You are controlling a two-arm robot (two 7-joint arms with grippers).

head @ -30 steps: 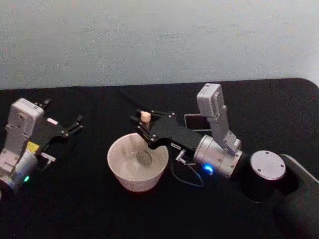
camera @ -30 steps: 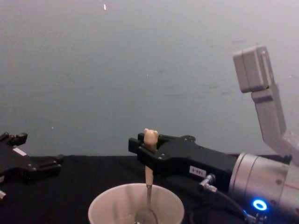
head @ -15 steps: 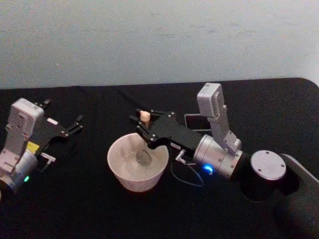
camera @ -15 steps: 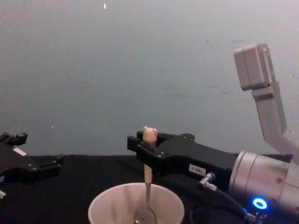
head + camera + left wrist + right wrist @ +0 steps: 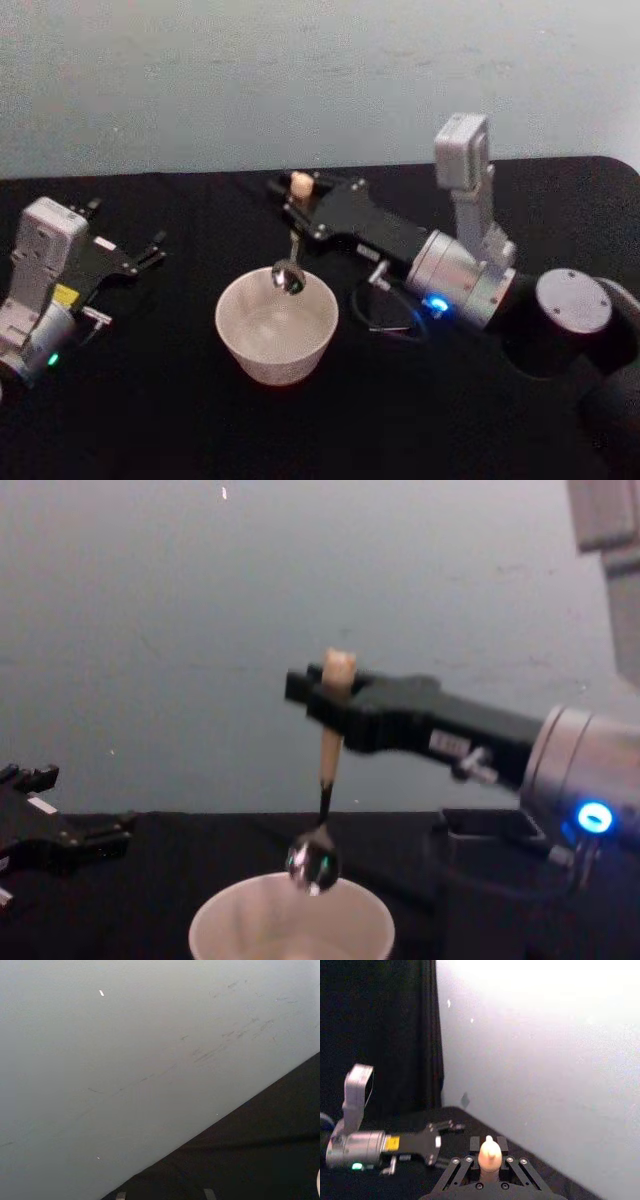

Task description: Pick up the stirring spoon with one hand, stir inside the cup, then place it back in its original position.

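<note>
Right tool, clamped on the slim bear-topped cream-and-metal stirring spoon, has risen. The spoon's bowl now hangs over the twelve-o'clock rim of the wide cream-white cup — stirring looks done. The dark box-shaped holder at two o'clock comes next. Left tool idles at nine o'clock, fingers apart.

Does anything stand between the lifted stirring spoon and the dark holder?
Nothing visible does. The right tool holds the stirring spoon above the cup; the holder stands to its right, under the tool's body, open air between. The left tool is parked far left.

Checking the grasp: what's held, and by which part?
The right gripper holds the spoon near the top of its cream handle; the left gripper holds nothing.
</note>
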